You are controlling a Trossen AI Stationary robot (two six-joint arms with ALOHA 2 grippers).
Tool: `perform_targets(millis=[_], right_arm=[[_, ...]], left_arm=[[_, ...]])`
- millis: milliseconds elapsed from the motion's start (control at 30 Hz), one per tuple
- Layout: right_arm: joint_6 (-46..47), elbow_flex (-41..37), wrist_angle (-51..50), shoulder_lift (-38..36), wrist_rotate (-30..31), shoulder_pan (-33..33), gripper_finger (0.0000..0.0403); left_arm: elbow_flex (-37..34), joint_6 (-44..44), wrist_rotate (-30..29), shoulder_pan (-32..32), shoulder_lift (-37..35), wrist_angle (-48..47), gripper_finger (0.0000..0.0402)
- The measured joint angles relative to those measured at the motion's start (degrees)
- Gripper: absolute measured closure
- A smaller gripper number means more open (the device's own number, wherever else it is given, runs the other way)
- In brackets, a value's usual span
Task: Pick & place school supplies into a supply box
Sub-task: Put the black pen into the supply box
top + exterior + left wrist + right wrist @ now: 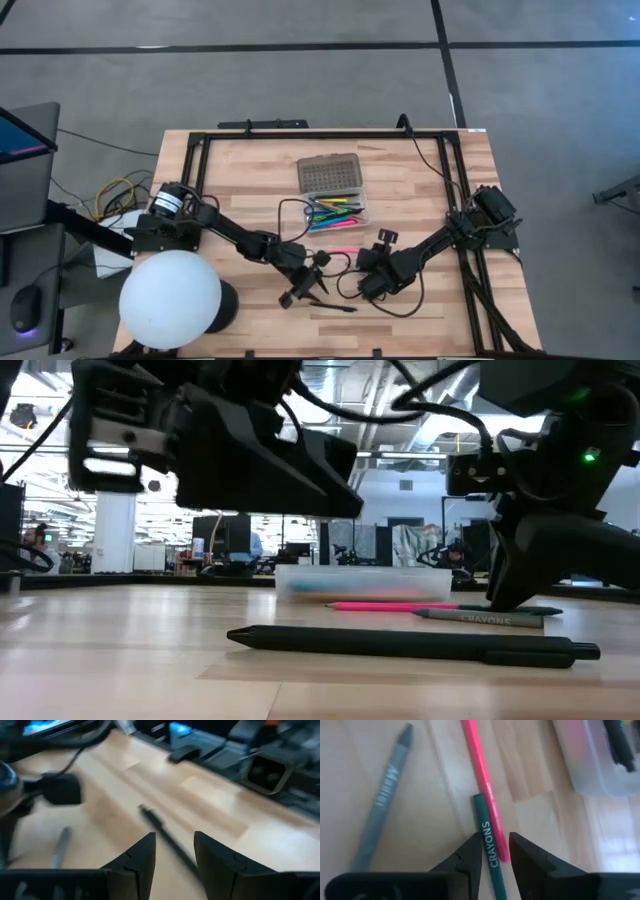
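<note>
The supply box (352,219) stands open at mid-table. Its grey lid (328,173) is laid back toward the far edge, and several coloured pens lie in its tray. Loose on the wood nearer the front are a pink pen (482,780), a green crayon (484,815), a grey crayon (385,800) and a black pen (410,643). My right gripper (495,840) is open and points steeply down, its fingers on either side of the green crayon's end. My left gripper (175,837) is open, low over the black pen (165,832), which runs toward the gap between its fingers.
A large white sphere (170,298) sits at the table's front left corner beside my left arm. A black frame rail (300,133) runs along the far edge and down the right side. My arms' cables (400,300) loop above the wood near my right gripper (362,283).
</note>
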Motion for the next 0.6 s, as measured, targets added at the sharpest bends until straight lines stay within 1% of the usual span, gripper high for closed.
perform_targets(millis=[67, 267, 333, 500, 600], right_arm=[[0.71, 0.00, -0.88, 0.00, 0.49, -0.02, 0.0313], [1.26, 0.00, -0.75, 0.00, 0.79, -0.24, 0.0313], [1.26, 0.02, -0.75, 0.00, 0.86, -0.24, 0.0313], [1.26, 0.04, -0.64, -0.04, 0.87, -0.24, 0.0313], [1.26, 0.07, -0.64, -0.09, 0.87, -0.18, 0.0313]], left_arm=[[0.00, -0.25, 1.67, -0.20, 0.00, -0.02, 0.0272], [0.01, 2.09, 2.24, -1.18, 2.07, 0.81, 0.0272], [1.09, 2.99, 2.36, -1.36, 3.39, 1.18, 0.0272], [4.27, 3.12, 6.20, -1.05, 6.71, 1.13, 0.0272], [6.63, 3.08, 7.02, -0.90, 7.84, -1.29, 0.0272]])
